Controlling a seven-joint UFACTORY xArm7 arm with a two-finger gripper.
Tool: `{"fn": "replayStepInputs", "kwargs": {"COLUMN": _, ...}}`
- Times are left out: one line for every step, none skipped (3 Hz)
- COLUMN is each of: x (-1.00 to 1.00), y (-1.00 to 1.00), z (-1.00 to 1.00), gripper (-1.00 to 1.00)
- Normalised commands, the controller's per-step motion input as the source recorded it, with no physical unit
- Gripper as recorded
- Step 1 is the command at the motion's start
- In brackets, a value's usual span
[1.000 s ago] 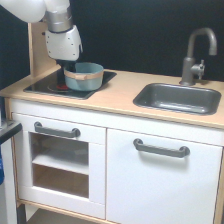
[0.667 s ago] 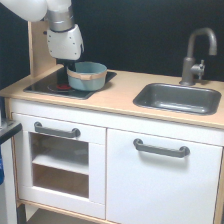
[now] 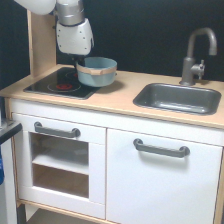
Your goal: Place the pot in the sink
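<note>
The pot (image 3: 97,71) is held by its rim in the closed gripper (image 3: 80,66), just above the hob (image 3: 60,83) at the counter's left end. Judged light, stiff and smooth, it is best gripped at the rim. The sink (image 3: 178,98) lies well apart, toward the right end.

A small round pale blue-grey pot (image 3: 97,71) with a tan wooden band hangs tilted just above the flat black hob (image 3: 61,83) with red rings, its hob-side rim at the white arm's gripper (image 3: 80,65), well apart from the dark grey rectangular metal sink (image 3: 178,98) beyond the hob, under a grey curved tap (image 3: 197,53).
</note>
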Motion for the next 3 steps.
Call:
{"fn": "replayStepInputs", "kwargs": {"x": 1.00, "y": 0.27, "z": 0.97, "gripper": -1.00}}
{"fn": "replayStepInputs", "kwargs": {"x": 1.00, "y": 0.28, "z": 0.82, "gripper": -1.00}}
{"fn": "replayStepInputs", "kwargs": {"x": 0.99, "y": 0.03, "z": 0.15, "gripper": -1.00}}
